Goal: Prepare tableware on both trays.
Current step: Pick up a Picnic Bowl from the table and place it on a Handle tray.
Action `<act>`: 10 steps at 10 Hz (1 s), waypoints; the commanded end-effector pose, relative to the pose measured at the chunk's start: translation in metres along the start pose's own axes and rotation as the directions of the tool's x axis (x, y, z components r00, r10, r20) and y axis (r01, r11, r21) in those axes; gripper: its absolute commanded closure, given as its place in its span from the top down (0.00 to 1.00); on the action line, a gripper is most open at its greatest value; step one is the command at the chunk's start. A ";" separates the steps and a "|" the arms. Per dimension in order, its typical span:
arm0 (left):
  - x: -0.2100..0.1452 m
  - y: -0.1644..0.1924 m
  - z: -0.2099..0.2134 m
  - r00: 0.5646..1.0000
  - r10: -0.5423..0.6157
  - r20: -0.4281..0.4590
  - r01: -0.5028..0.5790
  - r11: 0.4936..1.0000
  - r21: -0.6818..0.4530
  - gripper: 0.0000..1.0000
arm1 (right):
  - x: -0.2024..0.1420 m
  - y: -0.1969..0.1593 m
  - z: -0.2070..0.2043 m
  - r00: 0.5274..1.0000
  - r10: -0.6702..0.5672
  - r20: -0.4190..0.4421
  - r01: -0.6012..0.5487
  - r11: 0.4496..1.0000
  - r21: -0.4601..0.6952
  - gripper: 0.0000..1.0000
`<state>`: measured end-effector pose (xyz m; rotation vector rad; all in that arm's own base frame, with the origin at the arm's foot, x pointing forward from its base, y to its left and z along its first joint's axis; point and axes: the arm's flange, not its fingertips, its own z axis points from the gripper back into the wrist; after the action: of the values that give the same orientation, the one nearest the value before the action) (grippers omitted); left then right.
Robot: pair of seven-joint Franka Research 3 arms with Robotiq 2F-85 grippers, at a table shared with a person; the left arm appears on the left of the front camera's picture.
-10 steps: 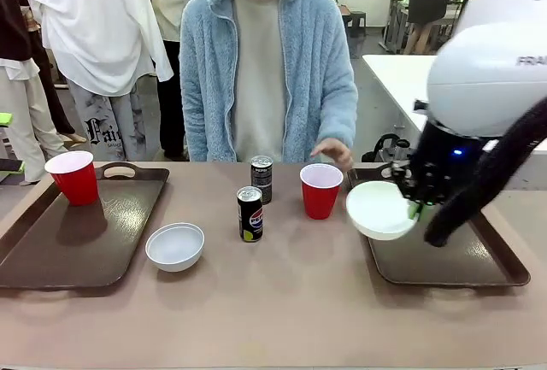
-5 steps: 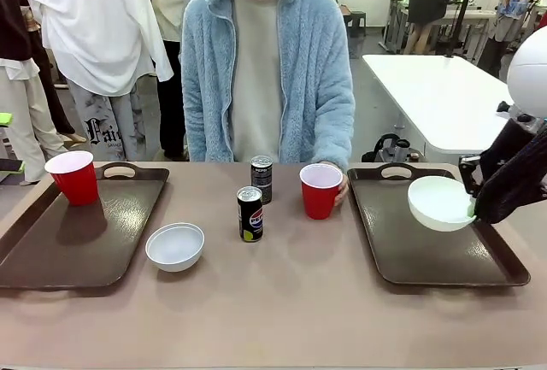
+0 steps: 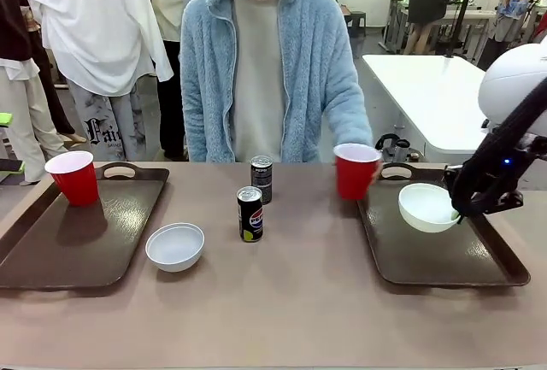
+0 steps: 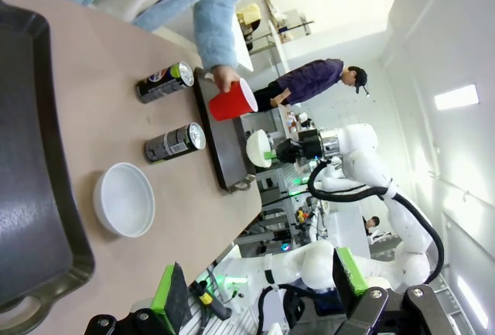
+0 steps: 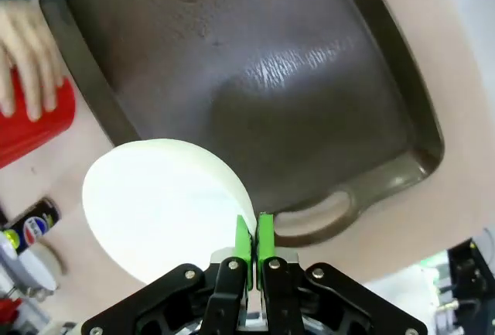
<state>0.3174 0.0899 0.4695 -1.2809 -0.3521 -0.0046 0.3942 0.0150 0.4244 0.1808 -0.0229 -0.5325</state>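
The right fingers (image 5: 244, 246) are pressed together on the rim of a white bowl (image 5: 155, 203), and I read its thin wall as pinched between the green pads. In the front view this bowl hangs tilted at the right of the frame, over the right tray (image 3: 427, 263). I cannot tell whether it touches the tray floor.

The left fingers (image 4: 168, 302) stand spread wide at the bottom of the left wrist view, with nothing between them.

A person's hand (image 5: 27, 64) grips a red cup (image 3: 355, 171), right of centre in the front view, at the far left corner of the right tray.

Two dark cans stand upright on the desk (image 3: 282, 319) at centre frame: the far can (image 3: 261, 179) and the near can (image 3: 249, 214), close together.

A second white bowl (image 3: 175, 246) rests on the desk lower left of centre, just beside the left tray (image 3: 77, 242).

A second red cup (image 3: 75, 177) stands upright in that tray's far left corner.
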 end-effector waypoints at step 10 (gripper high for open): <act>0.001 0.000 0.000 1.000 -0.019 0.013 0.020 1.000 -0.022 1.00 | -0.155 -0.017 0.016 0.981 0.098 -0.170 -0.119 0.986 -0.118 0.00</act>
<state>0.3176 0.0896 0.4696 -1.2806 -0.3511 -0.0053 0.2566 0.0763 0.4593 0.0642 0.1686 -0.3945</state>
